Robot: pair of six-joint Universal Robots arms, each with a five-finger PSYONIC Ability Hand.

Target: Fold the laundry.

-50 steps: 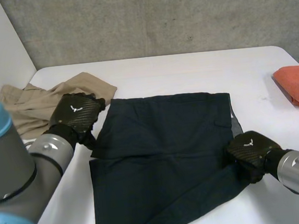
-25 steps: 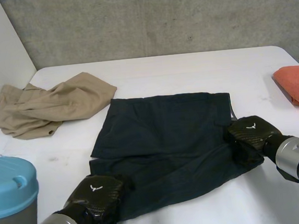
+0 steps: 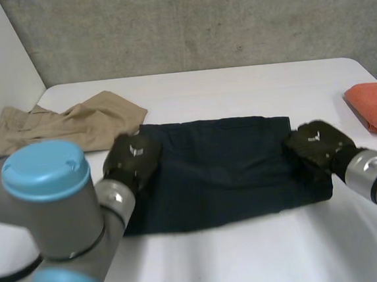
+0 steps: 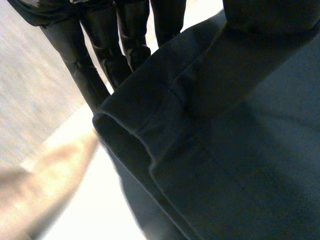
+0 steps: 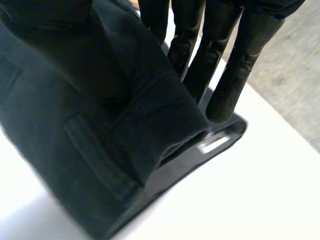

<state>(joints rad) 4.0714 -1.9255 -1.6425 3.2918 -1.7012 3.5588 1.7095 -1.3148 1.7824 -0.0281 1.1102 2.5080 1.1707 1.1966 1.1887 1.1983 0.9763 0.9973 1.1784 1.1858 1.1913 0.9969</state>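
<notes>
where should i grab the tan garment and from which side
Pinch a raised ridge at the tan garment's end beside the dark garment, coming from the near side with the left hand, closest once it lets go. It lies crumpled, so ridges stand proud of the table.

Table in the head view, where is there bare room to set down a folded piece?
Bare: the far strip of table between the tan garment and the orange cloth, behind the dark garment; and the near strip in front of it, beside the left arm. Crowded: the dark garment's ends, where the left hand and right hand grip it.
</notes>
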